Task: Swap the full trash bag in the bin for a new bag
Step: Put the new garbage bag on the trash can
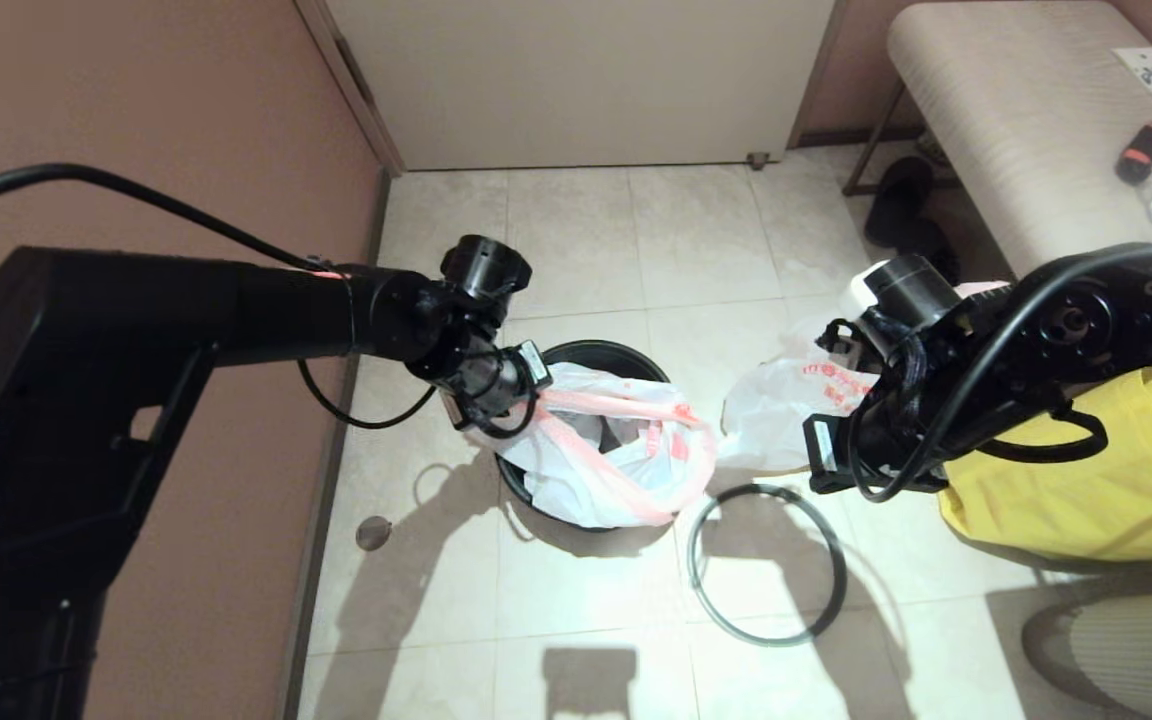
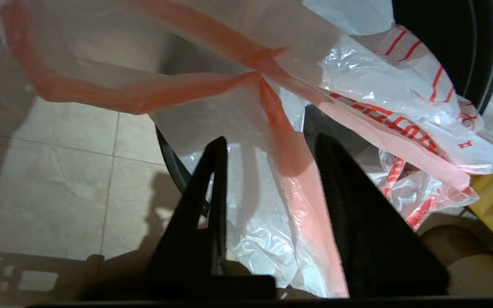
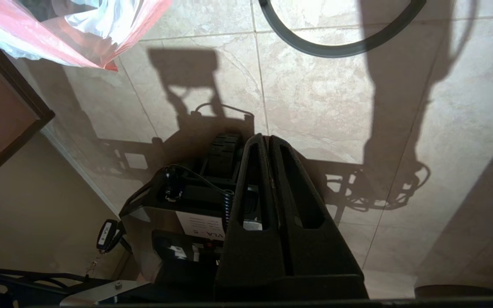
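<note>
The black bin point(image 1: 598, 348) stands on the floor tiles. The new bag point(image 1: 626, 470), white with a pink-red edge, lies draped over its mouth and front rim. My left gripper point(image 2: 271, 139) is at the bin's left rim, open, and the bag's pink band point(image 2: 298, 188) runs loosely between its fingers. The full trash bag point(image 1: 786, 410), lumpy with red print, sits on the floor right of the bin. The grey hoop point(image 1: 766, 640) lies flat in front of it. My right gripper point(image 3: 264, 137) hangs above the floor near the hoop point(image 3: 336, 49), shut and empty.
A yellow fabric bag point(image 1: 1086, 480) sits under my right arm. A padded bench point(image 1: 1016, 120) with small items stands at the back right, with dark slippers point(image 1: 901, 200) beneath it. The brown wall point(image 1: 186, 150) runs close along the left.
</note>
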Controlling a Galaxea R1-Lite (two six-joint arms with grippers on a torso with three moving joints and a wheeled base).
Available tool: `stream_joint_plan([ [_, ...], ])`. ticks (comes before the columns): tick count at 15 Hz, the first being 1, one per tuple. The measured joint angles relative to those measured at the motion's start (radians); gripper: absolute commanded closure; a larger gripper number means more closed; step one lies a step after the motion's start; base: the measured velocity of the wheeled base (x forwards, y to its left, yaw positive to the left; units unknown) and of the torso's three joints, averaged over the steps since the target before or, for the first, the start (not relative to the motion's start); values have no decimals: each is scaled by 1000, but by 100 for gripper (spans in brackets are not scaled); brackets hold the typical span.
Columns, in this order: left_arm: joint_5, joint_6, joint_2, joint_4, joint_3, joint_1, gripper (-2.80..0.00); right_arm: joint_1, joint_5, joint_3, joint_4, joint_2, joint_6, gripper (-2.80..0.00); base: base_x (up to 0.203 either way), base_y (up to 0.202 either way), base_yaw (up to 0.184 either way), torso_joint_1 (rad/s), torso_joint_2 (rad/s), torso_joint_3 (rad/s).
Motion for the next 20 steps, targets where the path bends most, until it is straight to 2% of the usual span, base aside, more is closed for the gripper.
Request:
stream_joint_plan([
  [13,40,8,114,-37,-19,10,-280,3,1,-1,-2,-3,1,0,0,0,0,0,0,0],
  [14,42,7,120,-36,-20,15,0,3,1,-1,-1,-3,1,0,0,0,0,0,0,0],
  [18,83,9,115,-22,-19,23,0,5,2,-1,-1,2,1,0,0,0,0,0,0,0],
  [20,87,29,107,30,-13,24,0,14,2,1,-1,10,1,0,0,0,0,0,0,0],
])
